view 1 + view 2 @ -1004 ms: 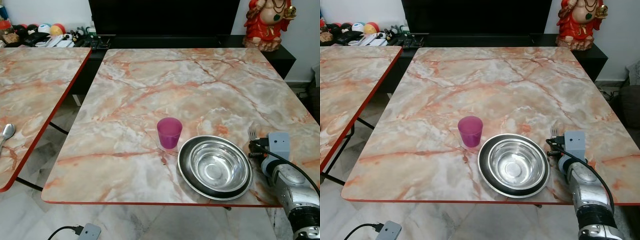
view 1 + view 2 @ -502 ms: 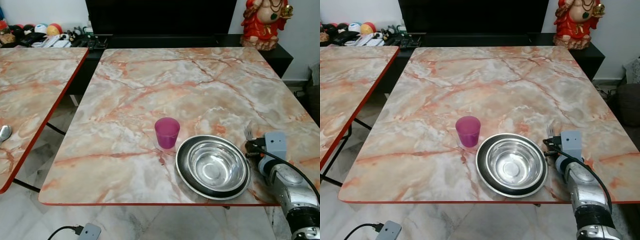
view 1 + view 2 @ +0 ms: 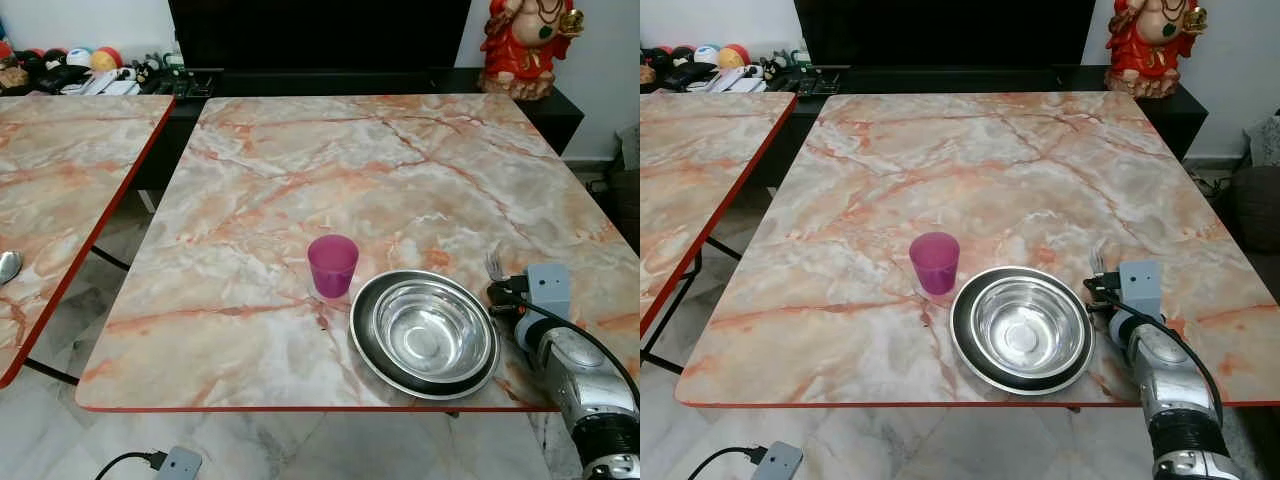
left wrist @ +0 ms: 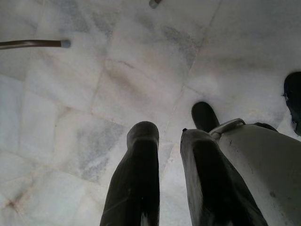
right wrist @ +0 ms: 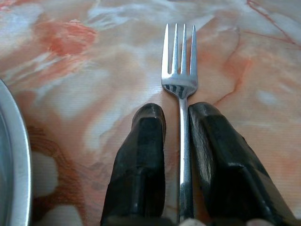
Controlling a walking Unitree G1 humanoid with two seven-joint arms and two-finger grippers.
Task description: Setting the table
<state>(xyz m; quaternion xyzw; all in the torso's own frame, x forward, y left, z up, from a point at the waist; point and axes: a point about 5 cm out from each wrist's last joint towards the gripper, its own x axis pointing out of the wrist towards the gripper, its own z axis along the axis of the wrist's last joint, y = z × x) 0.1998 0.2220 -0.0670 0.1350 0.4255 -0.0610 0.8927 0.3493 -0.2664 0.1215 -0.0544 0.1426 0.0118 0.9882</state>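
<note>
A fork (image 5: 180, 80) lies between the right gripper's parted fingers just right of the steel bowl (image 3: 424, 331); a purple cup (image 3: 332, 266) is seen left of the bowl on the counter (image 3: 300, 170).

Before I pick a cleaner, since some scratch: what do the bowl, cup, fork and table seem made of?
Bowl: polished metal, likely stainless steel, with mirror-like reflections. Cup: translucent purple plastic, by its look. Fork, lying between the right hand's parted fingers: shiny metal, bright glints on the tines. Table: glossy marble pattern with a red edge, probably a printed laminate rather than stone.
</note>
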